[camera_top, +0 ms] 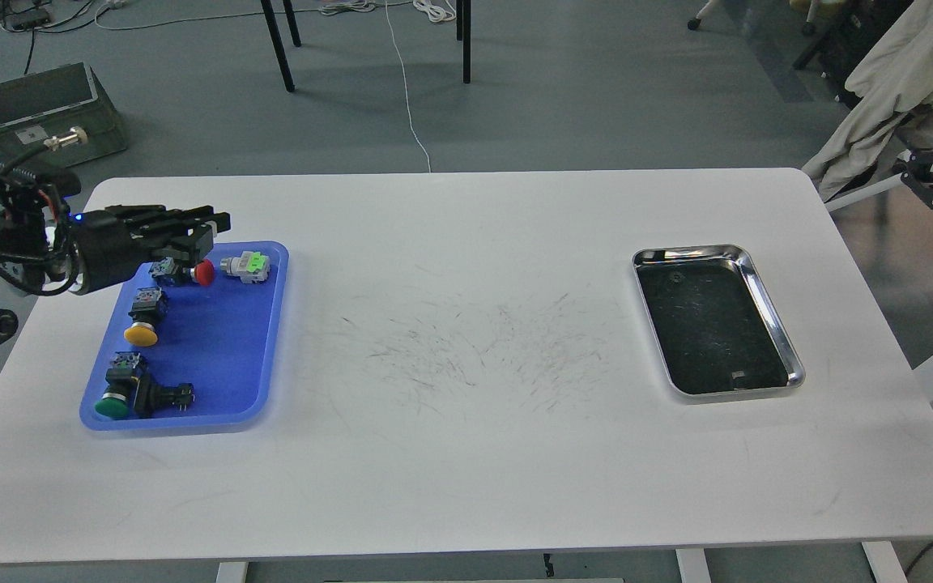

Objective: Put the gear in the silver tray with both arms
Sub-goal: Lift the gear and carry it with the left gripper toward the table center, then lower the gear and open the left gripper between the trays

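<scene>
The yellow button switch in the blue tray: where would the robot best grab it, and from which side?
Probably by the dark boxy body behind the yellow button switch's cap, coming from above. It lies on its side in the blue tray, cap toward the near end, so the body's flat sides suit two fingers better than the rounded cap. The left gripper is nearest, above the tray's far end.

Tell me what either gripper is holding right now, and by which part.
Nothing visibly. The left gripper hangs over the blue plastic tray near the red-capped push button; no contact is visible. The right gripper is partly in view at the right edge.
</scene>
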Action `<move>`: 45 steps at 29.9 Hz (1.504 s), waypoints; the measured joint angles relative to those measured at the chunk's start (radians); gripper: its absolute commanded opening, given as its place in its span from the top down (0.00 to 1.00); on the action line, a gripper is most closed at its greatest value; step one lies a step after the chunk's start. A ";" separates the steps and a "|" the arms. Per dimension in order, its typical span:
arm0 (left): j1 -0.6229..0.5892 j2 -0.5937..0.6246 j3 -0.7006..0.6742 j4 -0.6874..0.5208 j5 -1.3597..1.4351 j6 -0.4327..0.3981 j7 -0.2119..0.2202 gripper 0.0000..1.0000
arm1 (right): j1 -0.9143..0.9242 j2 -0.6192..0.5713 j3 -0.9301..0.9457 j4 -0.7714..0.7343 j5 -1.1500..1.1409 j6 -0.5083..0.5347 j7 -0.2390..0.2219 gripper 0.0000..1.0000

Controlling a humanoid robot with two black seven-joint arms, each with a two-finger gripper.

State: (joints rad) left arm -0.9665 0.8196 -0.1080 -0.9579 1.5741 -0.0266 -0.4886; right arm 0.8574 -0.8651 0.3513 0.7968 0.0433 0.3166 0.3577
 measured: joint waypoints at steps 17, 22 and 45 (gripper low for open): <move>-0.158 -0.508 0.047 0.089 0.182 -0.104 0.000 0.97 | 0.003 -0.005 0.000 0.001 -0.029 -0.008 -0.002 0.04; -0.149 -0.726 0.097 0.245 0.194 -0.103 0.000 0.97 | 0.003 -0.007 0.000 0.001 -0.032 -0.010 -0.003 0.04; -0.053 -0.820 0.141 0.360 0.202 -0.065 0.000 0.97 | 0.009 -0.003 -0.002 -0.010 -0.081 -0.011 -0.008 0.04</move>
State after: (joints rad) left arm -1.0197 0.0000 0.0326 -0.5980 1.7763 -0.0919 -0.4886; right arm 0.8667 -0.8684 0.3497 0.7869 -0.0378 0.3059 0.3499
